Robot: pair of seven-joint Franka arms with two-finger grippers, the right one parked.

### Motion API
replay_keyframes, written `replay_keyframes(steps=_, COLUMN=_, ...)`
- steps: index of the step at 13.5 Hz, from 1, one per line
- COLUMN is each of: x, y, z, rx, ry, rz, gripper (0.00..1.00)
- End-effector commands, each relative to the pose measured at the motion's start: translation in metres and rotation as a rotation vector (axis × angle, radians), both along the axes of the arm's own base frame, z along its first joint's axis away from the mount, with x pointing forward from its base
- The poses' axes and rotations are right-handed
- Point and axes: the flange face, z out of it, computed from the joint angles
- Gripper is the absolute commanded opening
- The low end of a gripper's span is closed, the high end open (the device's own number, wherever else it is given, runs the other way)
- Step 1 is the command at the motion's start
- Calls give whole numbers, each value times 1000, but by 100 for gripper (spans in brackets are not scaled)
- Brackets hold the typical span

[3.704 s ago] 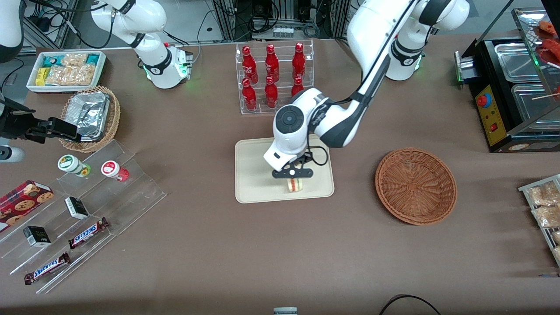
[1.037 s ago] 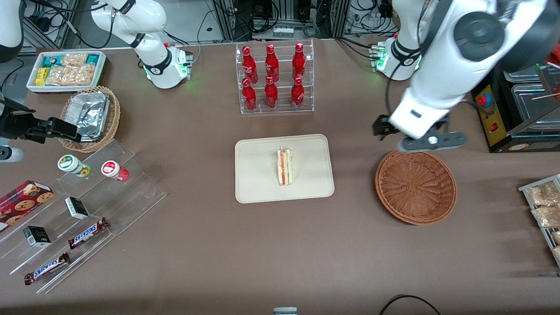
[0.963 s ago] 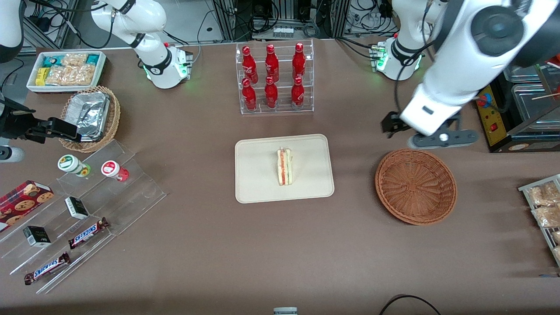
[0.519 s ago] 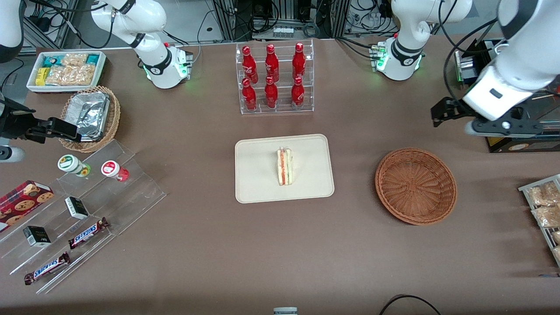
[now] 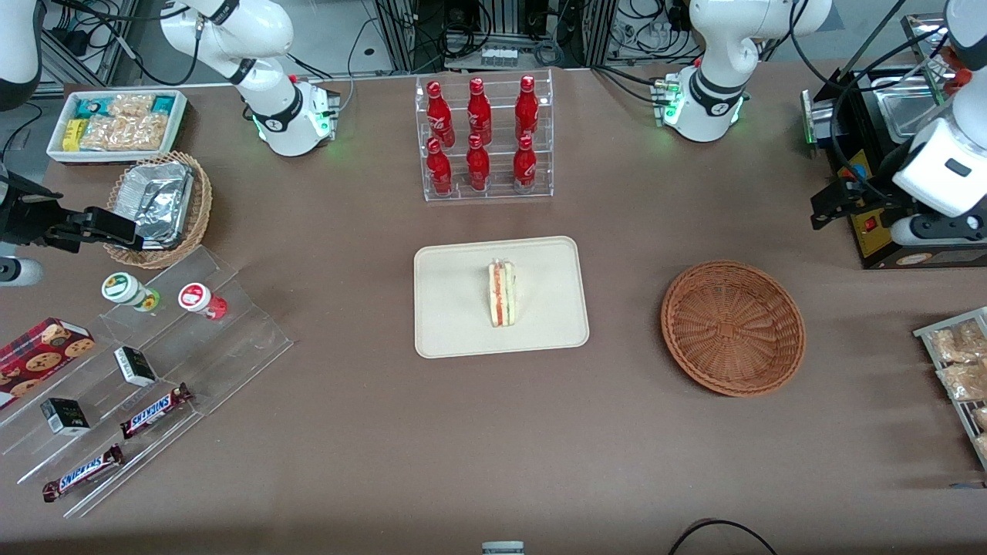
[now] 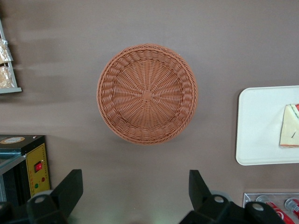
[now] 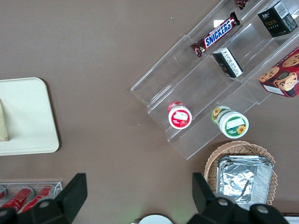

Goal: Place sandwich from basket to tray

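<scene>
The sandwich (image 5: 501, 294) lies on its side in the middle of the cream tray (image 5: 447, 270), its red and green filling stripe facing up. The reddish-brown basket (image 5: 732, 327) stands beside the tray, toward the working arm's end, with nothing in it. My gripper (image 5: 935, 229) hangs high near the black machine, farther from the front camera than the basket. In the left wrist view the gripper (image 6: 134, 186) is open with nothing between its fingers (image 6: 70, 186); the basket (image 6: 147, 93), the tray (image 6: 257, 126) and the sandwich (image 6: 289, 127) lie well below it.
A clear rack of red bottles (image 5: 482, 139) stands farther back than the tray. A black machine with a yellow panel (image 5: 867, 208) sits under my gripper. A rack of packets (image 5: 956, 362), a stepped acrylic stand (image 5: 154, 347), a foil-lined tan basket (image 5: 158, 204) and a white bin (image 5: 116, 123) line the table's ends.
My gripper let go of the sandwich on the tray, rose, and swung past the basket toward the working arm's end. The sandwich now lies alone on the tray.
</scene>
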Motion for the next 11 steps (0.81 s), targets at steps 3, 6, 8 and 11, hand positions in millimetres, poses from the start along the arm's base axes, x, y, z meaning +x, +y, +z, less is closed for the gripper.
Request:
replay_keyframes(steps=3, x=7, y=10, z=14, rx=-12, ry=14, rz=-40, gripper=100)
replay_keyframes(steps=6, x=7, y=7, z=15, rx=-15, ry=13, rz=-48, gripper=100)
replay_keyframes(steps=8, x=6, y=3, z=15, rx=-3, ry=14, rz=-54, gripper=100)
replay_keyframes(steps=11, x=2, y=-7, z=15, rx=33, ry=31, rz=-53, gripper=100)
